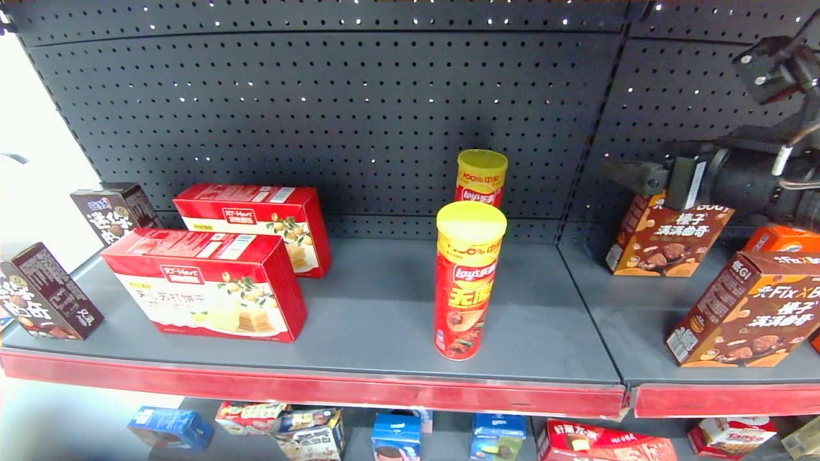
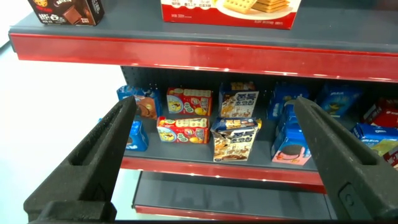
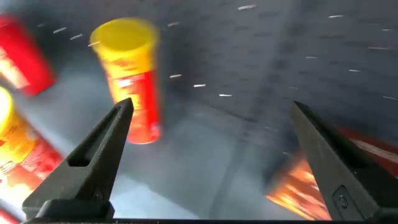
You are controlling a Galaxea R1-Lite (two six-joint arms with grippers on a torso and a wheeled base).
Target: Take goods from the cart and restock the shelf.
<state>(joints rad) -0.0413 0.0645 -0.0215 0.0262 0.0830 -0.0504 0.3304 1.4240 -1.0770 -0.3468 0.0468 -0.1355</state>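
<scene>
Two red chip cans with yellow lids stand on the grey shelf [image 1: 384, 320]: one near the front [image 1: 467, 288], one at the back panel [image 1: 480, 178]. My right gripper [image 1: 631, 176] hangs above the shelf to the right of the rear can, over a brown cookie box [image 1: 666, 237]. In the right wrist view the right gripper [image 3: 211, 106] is open with nothing between its fingers, and the rear can [image 3: 129, 74] stands beyond it. My left gripper [image 2: 214, 101] is open and empty, held low in front of the lower shelf, below the red shelf edge [image 2: 205, 53].
Two red biscuit boxes [image 1: 211, 288] lie at the shelf's left, with dark boxes [image 1: 45, 294] beyond them. Another brown and orange box [image 1: 749, 314] stands at the right. Free shelf surface lies around the cans. Small snack boxes [image 2: 236, 127] crowd the lower shelf.
</scene>
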